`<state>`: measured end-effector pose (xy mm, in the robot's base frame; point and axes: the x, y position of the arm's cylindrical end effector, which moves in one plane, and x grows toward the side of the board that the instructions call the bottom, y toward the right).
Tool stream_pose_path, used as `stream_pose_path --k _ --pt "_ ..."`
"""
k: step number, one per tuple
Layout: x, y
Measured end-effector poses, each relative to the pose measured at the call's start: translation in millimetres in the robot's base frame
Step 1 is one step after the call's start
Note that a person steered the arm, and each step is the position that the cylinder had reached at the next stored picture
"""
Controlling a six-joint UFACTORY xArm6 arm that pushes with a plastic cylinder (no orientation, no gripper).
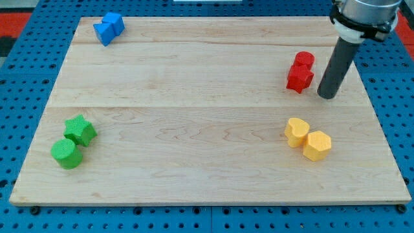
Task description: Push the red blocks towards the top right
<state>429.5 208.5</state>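
Two red blocks sit touching at the view's right. One is a small cylinder-like block (304,60); the other is a star-like block (299,78) just below it. My tip (328,96) is the lower end of the dark rod. It stands just to the right of the lower red block and slightly below it, with a small gap between them.
The wooden board (194,116) rests on a blue pegboard. Two blue blocks (108,28) are at the top left. A green star block (80,130) and a green cylinder (66,153) are at the bottom left. Two yellow blocks (308,139) lie below my tip.
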Motion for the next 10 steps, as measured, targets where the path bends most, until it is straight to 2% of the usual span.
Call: stream_pose_path --k 2,3,10 --pt "9 -77" --pt "-5 -44" --pt "-122 -17"
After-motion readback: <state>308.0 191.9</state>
